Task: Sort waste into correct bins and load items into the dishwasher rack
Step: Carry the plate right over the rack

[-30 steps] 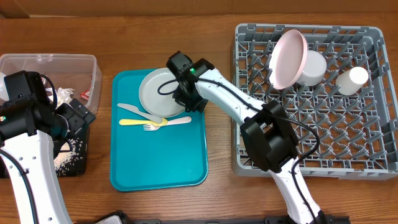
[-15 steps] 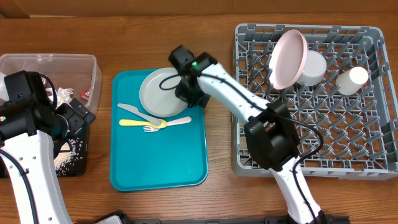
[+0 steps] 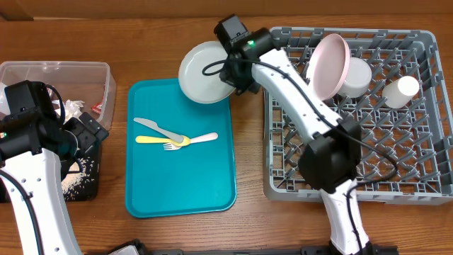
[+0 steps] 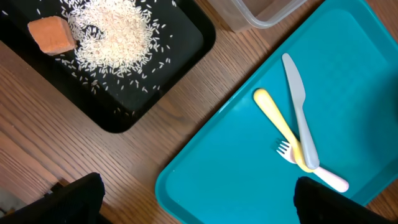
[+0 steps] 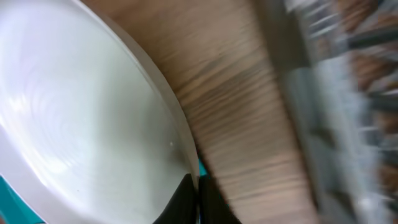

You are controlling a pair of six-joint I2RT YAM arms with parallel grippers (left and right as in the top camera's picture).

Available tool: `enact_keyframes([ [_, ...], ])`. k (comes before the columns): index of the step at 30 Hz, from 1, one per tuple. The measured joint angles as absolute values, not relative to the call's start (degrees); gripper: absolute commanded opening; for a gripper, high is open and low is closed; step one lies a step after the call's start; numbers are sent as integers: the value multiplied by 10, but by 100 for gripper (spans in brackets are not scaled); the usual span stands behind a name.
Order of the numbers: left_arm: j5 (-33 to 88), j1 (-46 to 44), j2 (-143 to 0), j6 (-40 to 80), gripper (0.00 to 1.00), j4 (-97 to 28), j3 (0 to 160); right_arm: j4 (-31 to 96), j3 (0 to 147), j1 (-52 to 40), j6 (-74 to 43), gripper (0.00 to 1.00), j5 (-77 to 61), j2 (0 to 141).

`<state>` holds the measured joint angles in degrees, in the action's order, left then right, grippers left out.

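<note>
The wooden table (image 3: 248, 227) carries a grey rack (image 3: 403, 142) on the right, a teal tray (image 3: 180, 177) in the middle, and a clear tub (image 3: 56, 65) with a black tray (image 4: 186, 43) just below it on the left. In the rack, a pink plate (image 3: 327, 67) stands on edge against a white bowl (image 3: 357, 76), and a cup (image 3: 402, 91) lies further right. The right tool (image 5: 198, 199) is clamped on the rim of the white plate (image 3: 202, 72), holding it tilted above the teal tray's far right corner, beside the rack. The left tool (image 4: 205, 205) hangs with its jaws wide apart and nothing between them, over the gap between the black tray and the teal tray. On the teal tray the knife (image 4: 301, 118) crosses the spoon (image 4: 277, 121), and the fork (image 4: 333, 180) touches both. White napkins (image 3: 71, 110) and a red-and-white wrapper (image 3: 98, 106), its print too small to read, lie in the tub. Rice (image 4: 112, 31) and an orange cube (image 4: 53, 34) sit in the black tray.
</note>
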<state>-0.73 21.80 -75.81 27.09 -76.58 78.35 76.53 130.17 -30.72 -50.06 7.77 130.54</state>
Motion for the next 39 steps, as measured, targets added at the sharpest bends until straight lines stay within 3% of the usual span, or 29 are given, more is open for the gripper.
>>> enact_keyframes([
  [15, -7, 218, -758, 271, 100, -766, 783, 967, 1309, -229, -491, 4, 235, 1057],
  [23, -7, 218, -758, 271, 100, -766, 783, 971, 1296, -186, -443, 4, 251, 967],
  [33, -7, 218, -758, 271, 100, -765, 782, 973, 1120, -66, -422, 4, 265, 798],
  [39, -7, 218, -758, 271, 100, -765, 782, 974, 1020, -57, -419, 4, 275, 746],
])
